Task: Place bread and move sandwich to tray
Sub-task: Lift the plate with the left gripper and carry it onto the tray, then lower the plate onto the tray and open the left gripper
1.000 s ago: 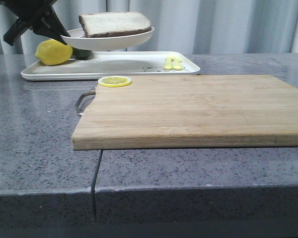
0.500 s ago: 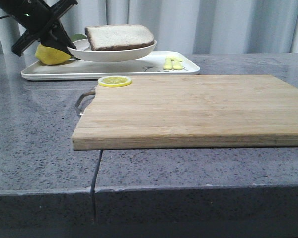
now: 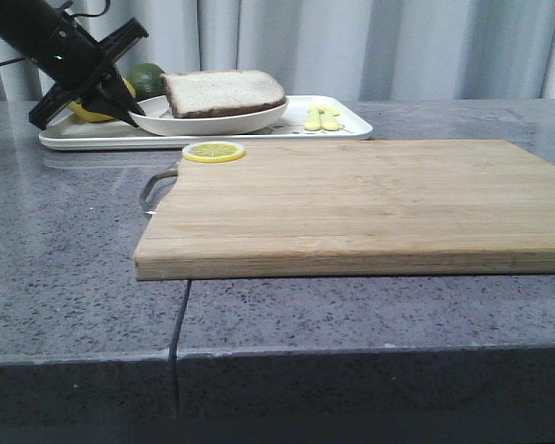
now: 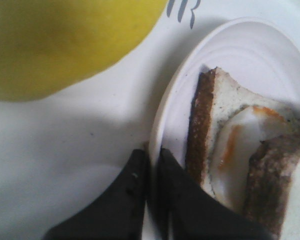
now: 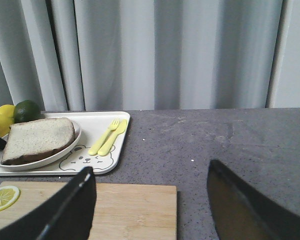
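The sandwich [image 3: 224,92] lies on a round white plate [image 3: 208,121]: a thick brown-crusted bread slice on top, with fried egg [image 4: 235,150] and a lower slice under it. The plate sits low on the white tray [image 3: 270,133], at its left-middle. My left gripper [image 3: 120,109] is shut on the plate's left rim [image 4: 162,115], one finger above and one below. The sandwich [image 5: 37,137] and the tray [image 5: 115,150] also show in the right wrist view. My right gripper [image 5: 150,172] is open and empty above the board's far edge, out of the front view.
A lemon [image 4: 65,40] and a lime [image 3: 148,79] sit at the tray's left end, close to my left gripper. A yellow fork and spoon [image 3: 321,117] lie on the tray's right part. A wooden board [image 3: 351,203] with a lemon slice [image 3: 214,151] fills the near table.
My left gripper has come down with the plate and sandwich, from well above the tray to tray level. The plate has also levelled out.
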You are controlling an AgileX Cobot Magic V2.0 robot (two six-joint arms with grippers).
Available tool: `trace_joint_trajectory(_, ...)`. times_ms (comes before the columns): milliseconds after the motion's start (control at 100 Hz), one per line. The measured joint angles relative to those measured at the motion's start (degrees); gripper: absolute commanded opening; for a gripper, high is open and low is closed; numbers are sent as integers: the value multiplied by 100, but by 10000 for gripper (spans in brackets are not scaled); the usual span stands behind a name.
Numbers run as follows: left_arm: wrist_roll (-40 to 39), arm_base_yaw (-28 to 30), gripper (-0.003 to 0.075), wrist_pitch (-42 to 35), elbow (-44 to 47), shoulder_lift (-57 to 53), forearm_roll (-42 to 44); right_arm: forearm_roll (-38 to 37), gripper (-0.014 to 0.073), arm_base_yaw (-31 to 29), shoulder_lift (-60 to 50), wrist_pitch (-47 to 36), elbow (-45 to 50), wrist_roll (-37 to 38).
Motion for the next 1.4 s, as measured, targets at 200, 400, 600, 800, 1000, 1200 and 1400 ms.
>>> trace_joint_trajectory(200, 0, 0, -19, -39, -11, 49, -52, 0, 487, 0, 0, 0, 0, 0)
trace_joint_trajectory(400, 0, 0, -19, -59, -11, 49, -109, 0, 487, 0, 0, 0, 0, 0)
trace_joint_trajectory(600, 0, 0, 24, -59, -11, 49, -154, 0, 487, 0, 0, 0, 0, 0)
trace_joint_trajectory(800, 0, 10, 218, -107, -21, 49, -312, 0, 487, 0, 0, 0, 0, 0)
trace_joint_trajectory(1000, 0, 57, 308, -119, -21, 49, -440, 0, 487, 0, 0, 0, 0, 0)
trace_joint_trajectory(1200, 0, 80, 308, -84, -46, 49, -463, 0, 487, 0, 0, 0, 0, 0)
trace_joint_trajectory(1400, -10, 153, 308, 43, -46, -5, -344, 0, 487, 0, 0, 0, 0, 0)
